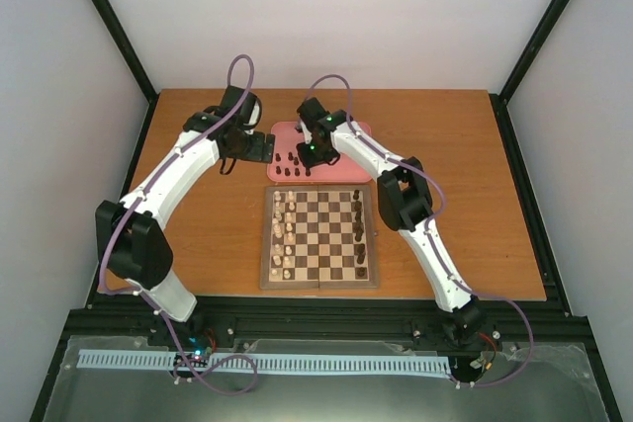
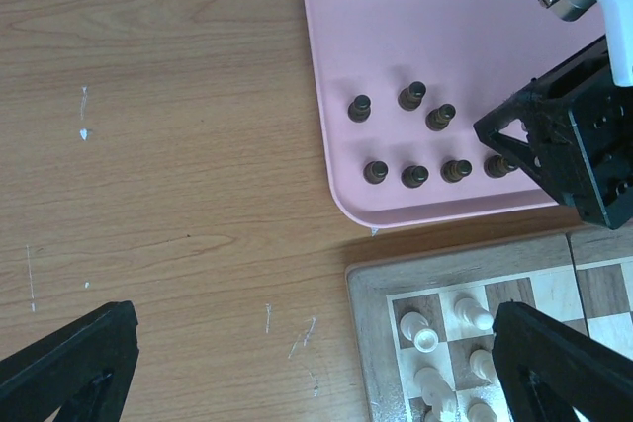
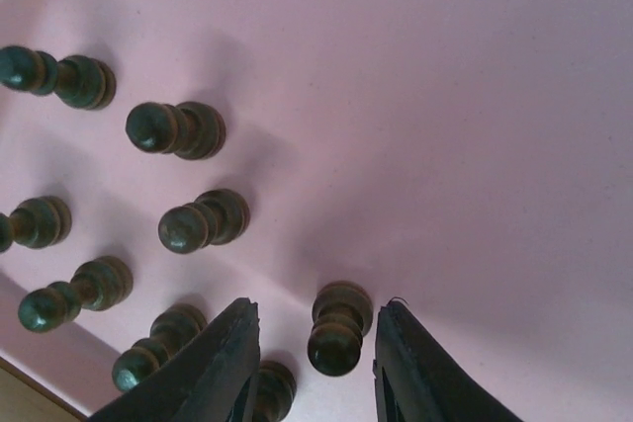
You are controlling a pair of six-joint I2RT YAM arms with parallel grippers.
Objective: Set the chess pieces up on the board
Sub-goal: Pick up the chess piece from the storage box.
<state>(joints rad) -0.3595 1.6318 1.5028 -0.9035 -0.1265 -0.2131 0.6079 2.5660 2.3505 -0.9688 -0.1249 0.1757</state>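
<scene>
The board (image 1: 318, 285) lies in the middle of the table, with several dark chess pieces (image 1: 359, 229) along its right side. More dark pieces (image 1: 288, 160) stand on the pink tray (image 1: 348, 135) behind it; the left wrist view (image 2: 414, 176) shows them too. My right gripper (image 1: 309, 155) is low over the tray. In the right wrist view it (image 3: 316, 311) is open, with one dark pawn (image 3: 339, 328) standing between its jaws and untouched. My left gripper (image 1: 245, 157) hovers left of the tray. It (image 2: 316, 373) is open and empty above the bare table.
Cream-white pieces (image 1: 285, 234) fill the board's two left columns and show in the left wrist view (image 2: 425, 333). Other dark pawns (image 3: 203, 219) stand close to the left of my right gripper. Bare wooden table (image 2: 148, 145) lies left of the tray.
</scene>
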